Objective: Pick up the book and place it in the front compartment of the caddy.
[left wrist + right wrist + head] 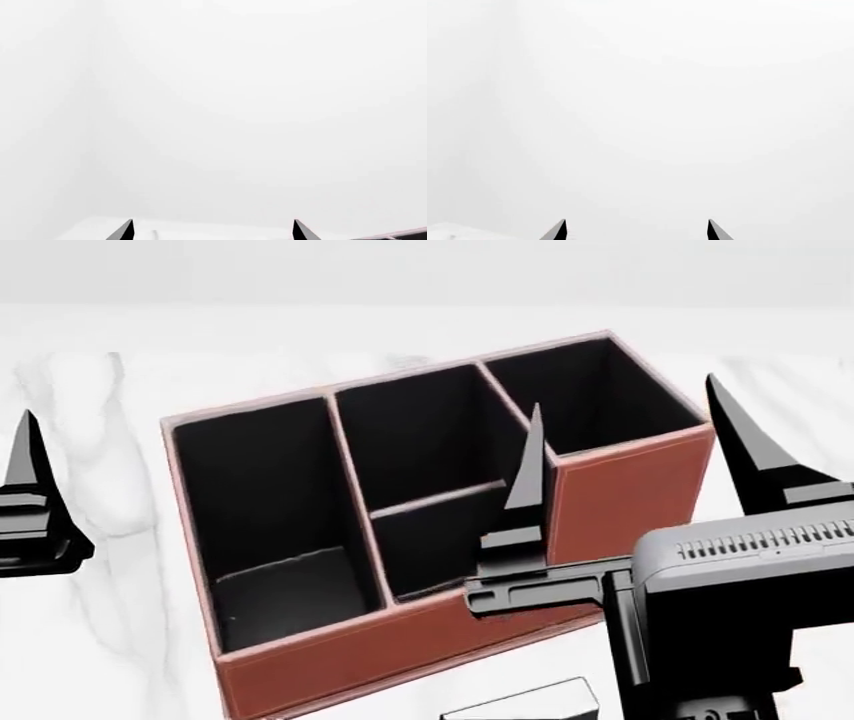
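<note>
The reddish-brown caddy with black lining stands in the middle of the head view, its lower front wall toward me. A black corner of the book, with a pale edge, shows at the bottom edge just before the caddy; the rest is cut off. My right gripper is open and empty, raised over the caddy's right side, fingers pointing up. It also shows in the right wrist view. My left gripper is open and empty; only one of its fingers shows at the far left, apart from the caddy.
The caddy rests on a white marble table with a plain white wall behind. Both wrist views show mostly blank white. A thin dark strip with a pinkish rim crosses one corner of the left wrist view.
</note>
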Controlling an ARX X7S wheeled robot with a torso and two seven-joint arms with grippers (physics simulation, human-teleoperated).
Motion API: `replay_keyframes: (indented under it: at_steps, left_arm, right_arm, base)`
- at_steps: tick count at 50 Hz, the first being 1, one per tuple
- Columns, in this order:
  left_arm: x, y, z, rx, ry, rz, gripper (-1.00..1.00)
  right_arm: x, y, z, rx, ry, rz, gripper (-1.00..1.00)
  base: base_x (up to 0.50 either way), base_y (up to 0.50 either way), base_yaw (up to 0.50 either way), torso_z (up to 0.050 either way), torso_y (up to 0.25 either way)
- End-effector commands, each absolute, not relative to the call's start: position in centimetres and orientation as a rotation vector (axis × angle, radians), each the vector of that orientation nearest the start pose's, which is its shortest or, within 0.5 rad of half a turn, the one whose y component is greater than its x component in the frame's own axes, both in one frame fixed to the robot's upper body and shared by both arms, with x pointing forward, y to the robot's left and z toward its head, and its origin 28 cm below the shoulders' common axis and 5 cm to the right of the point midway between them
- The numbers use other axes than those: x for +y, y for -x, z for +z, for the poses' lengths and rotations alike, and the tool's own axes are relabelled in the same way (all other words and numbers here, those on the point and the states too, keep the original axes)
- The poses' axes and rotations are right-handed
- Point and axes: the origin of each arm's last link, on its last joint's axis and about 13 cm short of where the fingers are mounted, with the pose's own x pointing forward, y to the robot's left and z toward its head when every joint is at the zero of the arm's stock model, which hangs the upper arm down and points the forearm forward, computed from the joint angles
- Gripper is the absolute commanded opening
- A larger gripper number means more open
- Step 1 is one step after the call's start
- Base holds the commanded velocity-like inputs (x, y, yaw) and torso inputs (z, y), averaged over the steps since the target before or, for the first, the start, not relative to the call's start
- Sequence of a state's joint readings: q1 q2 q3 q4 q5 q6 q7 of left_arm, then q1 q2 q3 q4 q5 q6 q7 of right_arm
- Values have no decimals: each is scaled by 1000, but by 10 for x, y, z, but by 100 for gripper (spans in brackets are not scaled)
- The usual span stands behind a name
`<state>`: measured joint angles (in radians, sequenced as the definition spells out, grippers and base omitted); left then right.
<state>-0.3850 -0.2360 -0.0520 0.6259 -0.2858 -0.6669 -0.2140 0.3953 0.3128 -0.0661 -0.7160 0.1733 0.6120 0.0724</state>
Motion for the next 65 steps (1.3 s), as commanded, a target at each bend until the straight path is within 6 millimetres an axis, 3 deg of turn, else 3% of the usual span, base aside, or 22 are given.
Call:
replay_keyframes:
  at_steps: [1, 23, 37, 46, 52, 65]
  left_arm:
    - [244, -243, 187, -370, 11, 127, 100]
    - [244, -243, 186, -367, 15, 128, 100]
    - [245, -243, 185, -364, 15, 131, 100]
    - [245, -241, 184, -359, 12, 132, 100]
    - [245, -240, 185, -360, 11, 131, 100]
    - [245, -240, 185, -362, 8, 134, 100]
  right_arm:
    - [-126, -232, 203, -478, 180, 78, 100]
    - [-126, -232, 199, -462, 189, 81, 100]
    - [-133, -228, 208, -447, 223, 116, 100]
    - [-157, -209, 241, -403, 440, 318, 100]
    - [-173, -200, 255, -354, 470, 403, 100]
    - [-197, -187, 241, -176, 622, 682, 100]
  base:
    - [500, -117, 0, 0, 0]
    - [493, -12, 0, 0, 1]
    - [0, 0, 0, 0, 1]
    - [0, 0, 0, 0, 0]
    - [0, 0, 0, 0, 0]
    - [0, 0, 0, 0, 0]
